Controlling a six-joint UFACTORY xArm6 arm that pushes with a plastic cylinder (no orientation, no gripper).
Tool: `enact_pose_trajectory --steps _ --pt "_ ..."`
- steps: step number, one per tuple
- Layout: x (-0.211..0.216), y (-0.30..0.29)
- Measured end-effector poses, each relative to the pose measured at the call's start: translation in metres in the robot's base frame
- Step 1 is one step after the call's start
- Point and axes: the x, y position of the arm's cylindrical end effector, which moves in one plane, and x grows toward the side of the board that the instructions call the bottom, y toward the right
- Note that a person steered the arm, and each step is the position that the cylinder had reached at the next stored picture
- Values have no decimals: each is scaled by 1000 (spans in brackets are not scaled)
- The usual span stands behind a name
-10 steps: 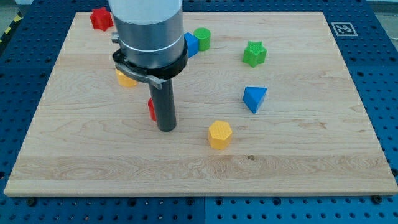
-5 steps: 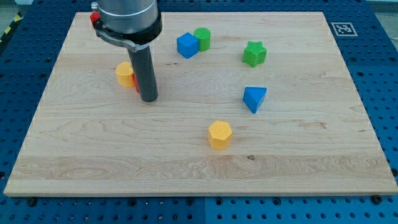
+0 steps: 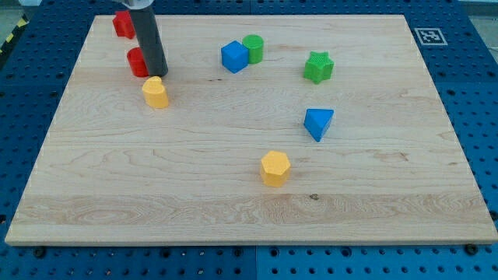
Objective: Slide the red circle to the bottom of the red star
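Camera view shows the desk from above and a bit to the front, with small blocks spread over it. The job is nearly done, I think — the red circle sits just under the red star, near the view's top left corner. The two are close but not touching; a thin strip of wood shows between them.

There is no claw on this arm, so nothing can be open or closed, and nothing is gripped. The arm ends in a dark rod, and my tip is pressed right up against the red circle, on the side toward the view's right. The rod's top runs out of the picture.

Just below my tip is the yellow block, rounded on top. It is very near, maybe touching the rod, but I cannot tell for sure.

The next move, I would guess, is only a tiny one — a soft nudge toward the view's top and a bit left, so the circle lines up right under the star. A hard push could bump the star away.

The other blocks are well apart from all this: the blue cube touching the green cylinder, the green star, the blue triangle and the yellow hexagon.
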Motion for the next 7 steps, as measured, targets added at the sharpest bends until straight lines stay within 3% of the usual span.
enact_pose_trajectory --steps 3,7 --pt "9 -47" --pt "-19 -42"
